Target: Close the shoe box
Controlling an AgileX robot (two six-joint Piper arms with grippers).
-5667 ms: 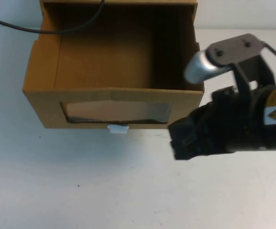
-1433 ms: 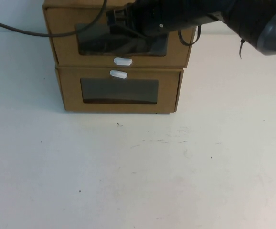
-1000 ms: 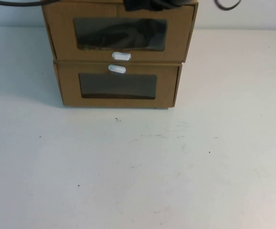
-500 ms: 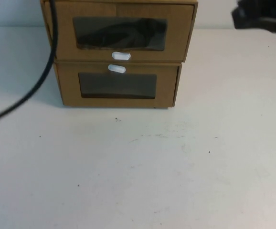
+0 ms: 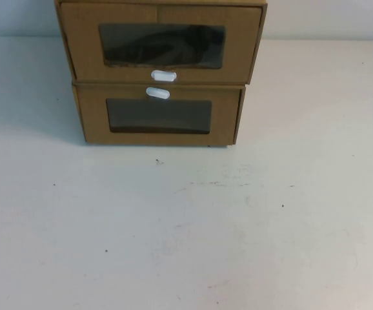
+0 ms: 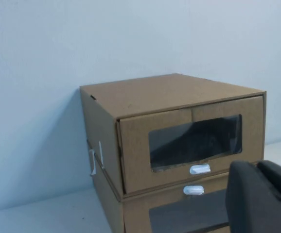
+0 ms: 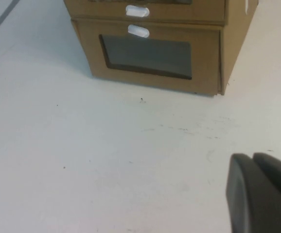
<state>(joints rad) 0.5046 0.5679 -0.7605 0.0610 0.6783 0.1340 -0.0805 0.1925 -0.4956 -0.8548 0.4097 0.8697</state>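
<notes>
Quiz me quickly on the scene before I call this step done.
1. True or false: the shoe box has its drawer pulled wide open.
2. Its white pull tab sits: A) above the window, B) under the window, C) on a side wall.
3. What does the shoe box stand on?

Key:
1. False; the front is pushed in.
2. B.
3. The lower cardboard box.

Neither tool shows in the high view. The left tool is at the edge of the left wrist view and faces the boxes. The right tool is over the table in front of them.

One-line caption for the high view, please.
Shoe box shut, stacked on a like box; both grippers out of view.
</notes>
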